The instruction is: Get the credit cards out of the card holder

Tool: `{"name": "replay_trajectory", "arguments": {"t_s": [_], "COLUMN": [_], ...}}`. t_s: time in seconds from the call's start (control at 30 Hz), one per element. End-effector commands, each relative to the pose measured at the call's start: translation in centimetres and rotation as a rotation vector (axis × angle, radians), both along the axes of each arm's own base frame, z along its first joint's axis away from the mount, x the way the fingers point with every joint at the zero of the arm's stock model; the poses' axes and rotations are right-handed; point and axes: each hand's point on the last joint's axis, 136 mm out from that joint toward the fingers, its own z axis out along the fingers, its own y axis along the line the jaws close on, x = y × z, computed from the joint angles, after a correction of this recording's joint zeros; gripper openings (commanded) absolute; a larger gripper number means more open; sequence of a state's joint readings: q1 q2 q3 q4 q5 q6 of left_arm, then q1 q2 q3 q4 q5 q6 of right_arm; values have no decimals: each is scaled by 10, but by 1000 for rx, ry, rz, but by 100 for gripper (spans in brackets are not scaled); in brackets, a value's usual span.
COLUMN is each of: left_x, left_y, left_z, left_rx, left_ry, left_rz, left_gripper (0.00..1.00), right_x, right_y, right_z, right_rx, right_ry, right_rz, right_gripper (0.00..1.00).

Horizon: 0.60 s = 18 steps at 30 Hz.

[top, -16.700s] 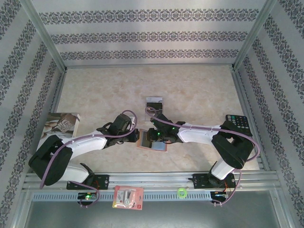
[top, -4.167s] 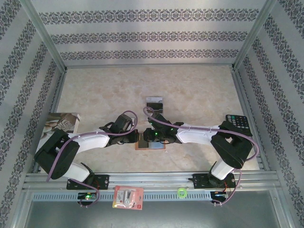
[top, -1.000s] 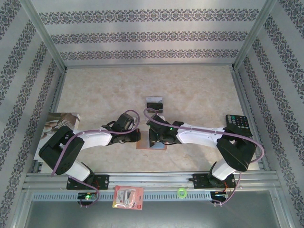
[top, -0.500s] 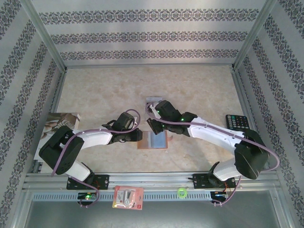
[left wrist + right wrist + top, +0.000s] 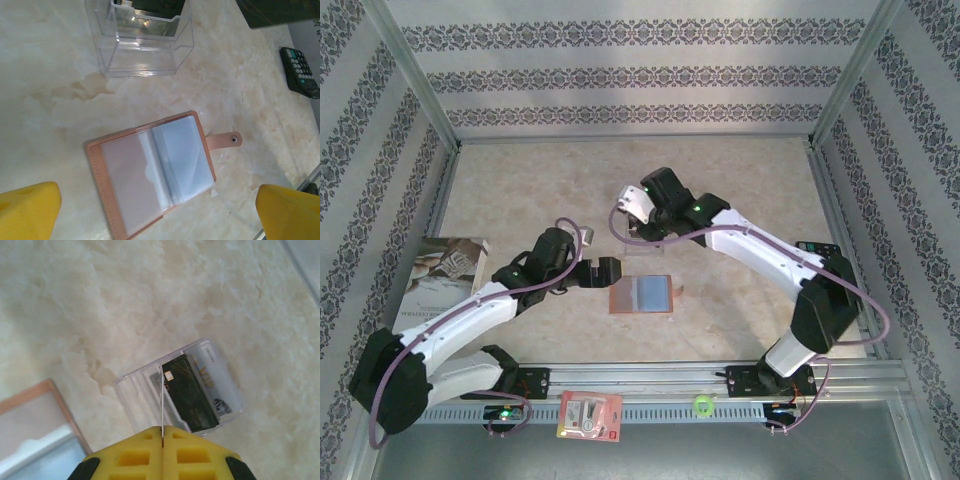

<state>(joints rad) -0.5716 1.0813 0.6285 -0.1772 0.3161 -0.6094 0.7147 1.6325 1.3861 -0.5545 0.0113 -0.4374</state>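
Note:
The card holder [image 5: 642, 295] lies open and flat on the table, its clear sleeves looking empty in the left wrist view [image 5: 150, 172]. My left gripper [image 5: 603, 270] hovers open just left of it, both yellow fingers [image 5: 27, 210] wide apart. My right gripper [image 5: 635, 207] is up at the back, shut on one thin credit card [image 5: 162, 397] seen edge-on. It hangs directly over a clear plastic box [image 5: 180, 390], which holds a dark credit card [image 5: 189, 392] and a pale one [image 5: 212, 372].
A black calculator [image 5: 820, 247] lies at the right, partly under the right arm. A printed magazine [image 5: 440, 275] sits at the left. A red-and-white packet [image 5: 589, 415] and a green ring [image 5: 702, 405] rest on the front rail.
My right gripper has lifted off the holder and swung back over the clear box with a card. My left gripper has let go of the holder's left edge and pulled back.

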Motion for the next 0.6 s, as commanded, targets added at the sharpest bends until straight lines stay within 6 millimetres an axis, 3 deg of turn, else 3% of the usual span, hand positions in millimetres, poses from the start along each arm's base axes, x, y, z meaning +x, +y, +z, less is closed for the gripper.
{"name": "replay_trajectory", "arguments": {"t_s": [0.0,0.2,0.57], "left_x": [-13,-21,-17], "left_y": [24,48,62], "left_z": [-13,-12,-24], "left_rx": [67,109,128], "left_ry": [58,52,103], "left_rz": [53,118,168], "left_gripper": [100,100,100], "right_x": [13,46,51], "right_y": [-15,-8,-4], "right_z": [-23,-26,-42], "right_rx": [-195,-226,-281], "right_ry": [-3,-21,91], "right_rz": [80,113,203], "right_gripper": [0,0,0]}}
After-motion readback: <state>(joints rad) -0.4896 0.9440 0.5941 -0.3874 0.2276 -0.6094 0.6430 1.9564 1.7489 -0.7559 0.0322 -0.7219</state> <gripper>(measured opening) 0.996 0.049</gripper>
